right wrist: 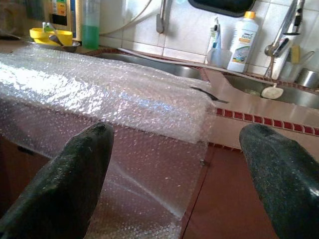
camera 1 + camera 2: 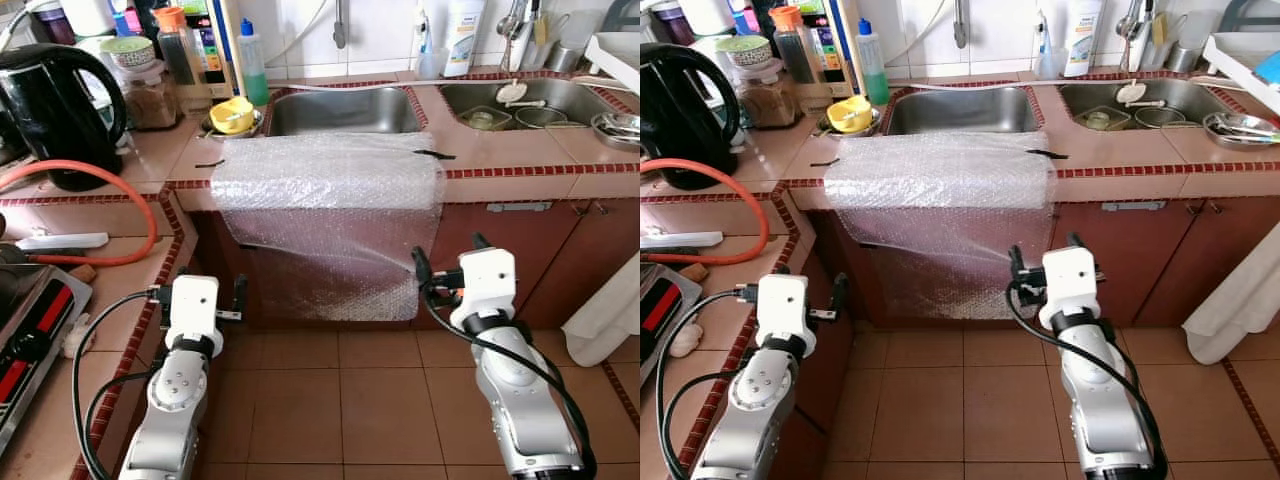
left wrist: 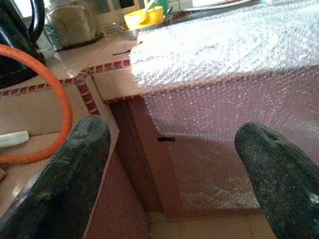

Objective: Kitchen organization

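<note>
Left eye view: bubble wrap (image 2: 330,200) still draped over the counter (image 2: 520,185) front edge, untouched; left gripper (image 2: 198,294) and right gripper (image 2: 448,268) both gaping, empty. Basically nothing done yet.

Front of the counter is mostly blocked off by a bubble wrap sheet (image 2: 328,215) taped over the edge and hanging down across the cabinet front, so both grippers face plastic straight ahead. Open tiled floor (image 2: 340,400) between the two arms, and bare cabinet door (image 2: 540,250) to the right of the sheet. Left side's cramped: an orange hose (image 2: 90,200) and black kettle (image 2: 60,110) crowd that counter.
</note>
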